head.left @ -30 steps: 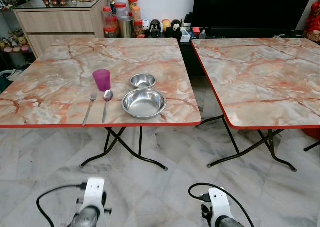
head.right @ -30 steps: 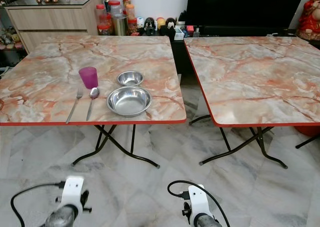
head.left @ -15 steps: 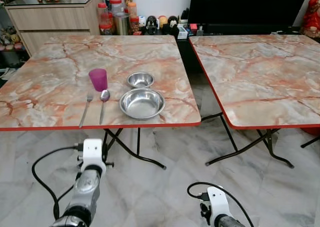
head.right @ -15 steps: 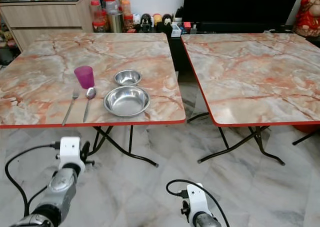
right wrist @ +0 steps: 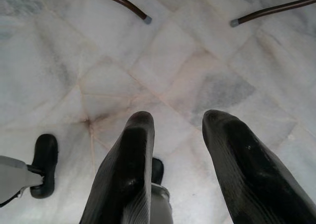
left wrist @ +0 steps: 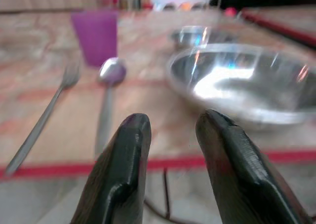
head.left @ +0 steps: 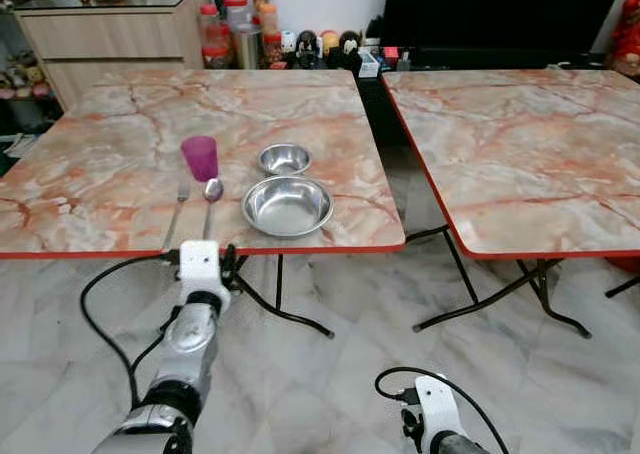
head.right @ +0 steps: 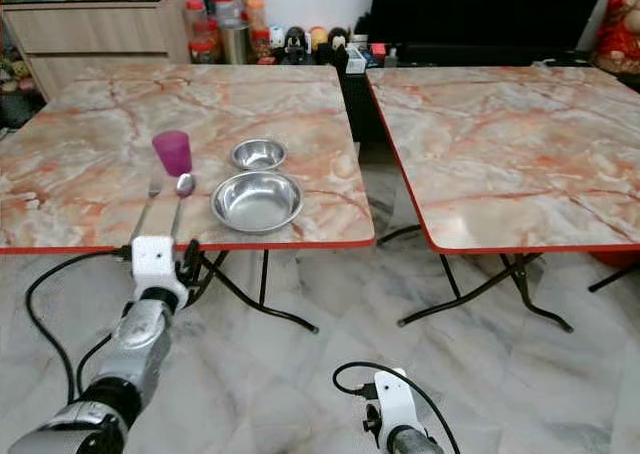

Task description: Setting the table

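Reaching for the large steel bowl | left tool (left wrist: 170, 130) part-open, empty, at surface (head.left: 120, 134) edge | spoon's handle points straight toward it | right tool (right wrist: 173, 135) low, part-open, empty

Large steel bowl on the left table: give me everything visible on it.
The large round stainless-steel bowl is shallow, wide-rimmed and shiny, throwing bright reflections in the left wrist view. It sits upright and looks empty, near the front red edge of the marble-patterned folding table. A smaller steel bowl sits just behind it, apart; a metal spoon lies to its left. Nothing touches it but the tabletop. The left gripper, fingers open, is in front of the table edge, short of it.
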`<state>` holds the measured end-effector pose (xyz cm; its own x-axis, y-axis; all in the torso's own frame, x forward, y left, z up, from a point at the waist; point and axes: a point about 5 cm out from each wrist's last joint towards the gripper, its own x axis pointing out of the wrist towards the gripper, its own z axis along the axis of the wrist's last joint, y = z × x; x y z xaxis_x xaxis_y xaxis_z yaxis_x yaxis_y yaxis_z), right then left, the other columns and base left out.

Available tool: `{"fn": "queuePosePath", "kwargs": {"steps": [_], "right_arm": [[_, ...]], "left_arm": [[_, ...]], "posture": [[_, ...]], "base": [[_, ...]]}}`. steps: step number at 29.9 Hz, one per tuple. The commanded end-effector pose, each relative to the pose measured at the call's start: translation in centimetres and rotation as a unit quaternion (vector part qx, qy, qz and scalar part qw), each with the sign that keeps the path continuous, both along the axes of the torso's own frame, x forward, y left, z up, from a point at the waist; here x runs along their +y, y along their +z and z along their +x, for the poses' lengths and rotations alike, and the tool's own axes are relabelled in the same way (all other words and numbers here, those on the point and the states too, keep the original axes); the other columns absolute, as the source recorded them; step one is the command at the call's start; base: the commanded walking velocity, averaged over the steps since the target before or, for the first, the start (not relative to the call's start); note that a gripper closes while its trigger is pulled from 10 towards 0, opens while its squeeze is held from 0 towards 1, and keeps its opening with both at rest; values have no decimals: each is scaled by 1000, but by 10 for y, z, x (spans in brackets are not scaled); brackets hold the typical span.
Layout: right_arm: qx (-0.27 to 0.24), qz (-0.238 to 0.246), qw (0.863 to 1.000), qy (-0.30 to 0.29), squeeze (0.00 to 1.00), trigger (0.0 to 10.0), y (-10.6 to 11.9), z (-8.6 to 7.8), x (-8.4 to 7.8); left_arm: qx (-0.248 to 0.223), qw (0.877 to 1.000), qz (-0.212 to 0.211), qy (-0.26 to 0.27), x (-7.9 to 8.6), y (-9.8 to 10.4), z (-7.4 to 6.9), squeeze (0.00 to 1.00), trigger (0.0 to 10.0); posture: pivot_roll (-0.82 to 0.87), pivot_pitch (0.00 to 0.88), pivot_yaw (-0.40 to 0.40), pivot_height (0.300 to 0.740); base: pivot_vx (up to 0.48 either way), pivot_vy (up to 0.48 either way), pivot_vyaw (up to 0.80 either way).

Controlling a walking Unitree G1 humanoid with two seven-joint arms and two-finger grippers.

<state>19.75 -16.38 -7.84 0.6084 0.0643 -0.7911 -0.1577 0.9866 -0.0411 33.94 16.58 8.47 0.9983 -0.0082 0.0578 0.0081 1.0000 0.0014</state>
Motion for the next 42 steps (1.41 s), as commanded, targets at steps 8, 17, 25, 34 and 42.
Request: {"fn": "queuePosePath", "kwargs": {"steps": [8, 17, 25, 34, 42], "right_arm": [[-12, -3, 1000, -3, 0, 10000, 4, 8, -2], [-10, 1, 1000, -9, 0, 10000, 2, 4, -2], [-14, 3, 1000, -18, 0, 10000, 3, 5, -1], [-11, 1, 1000, -15, 0, 10000, 3, 4, -1], [-9, 0, 1000, -12, 0, 10000, 2, 3, 0]], "left_arm": [[-75, 997, -22, -11, -6, 40, 17, 1000, 10000], [-59, 998, -27, -7, -7, 32, 14, 0, 10000], [-67, 997, -47, -14, -10, 39, 18, 0, 10000], [-71, 996, -46, -16, -7, 42, 19, 0, 10000], [-78, 996, -48, -14, -5, 45, 19, 0, 10000]], "posture": [[16, 0, -31, 728], [15, 0, -28, 728], [8, 0, -24, 728], [11, 0, -23, 728], [7, 0, -18, 728]], "base": [[0, 0, 0], [0, 0, 0], [80, 0, 0], [349, 0, 0], [372, 0, 0]]}}
